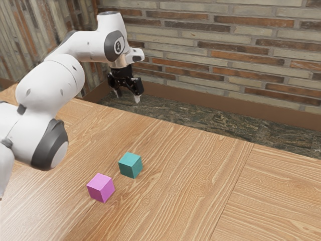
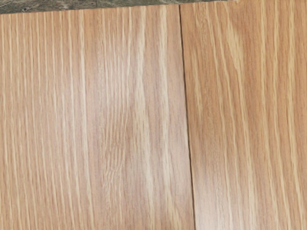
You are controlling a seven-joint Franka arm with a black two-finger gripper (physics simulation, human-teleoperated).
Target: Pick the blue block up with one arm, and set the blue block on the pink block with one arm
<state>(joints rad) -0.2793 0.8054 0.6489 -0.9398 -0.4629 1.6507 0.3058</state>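
Nearest the camera in the exterior view, the pink block [image 1: 100, 187] sits on the wooden counter [image 1: 200, 191], one corner turned toward the viewer; just beyond it and slightly toward the exterior view's right stands the blue block [image 1: 130, 165], a teal shade, near the pink one but apart from it, resting flat on the counter with nothing gripping it; farther back, well apart from both blocks, the tool [image 1: 126, 96] hangs above the counter's far edge on the white arm [image 1: 55, 85], its fingers spread and holding nothing; behind it lie a dark stone floor [image 1: 210, 118] and a brick wall [image 1: 225, 45]; the wrist view looks down on bare wood grain crossed by a seam [image 2: 187, 120] between two boards.
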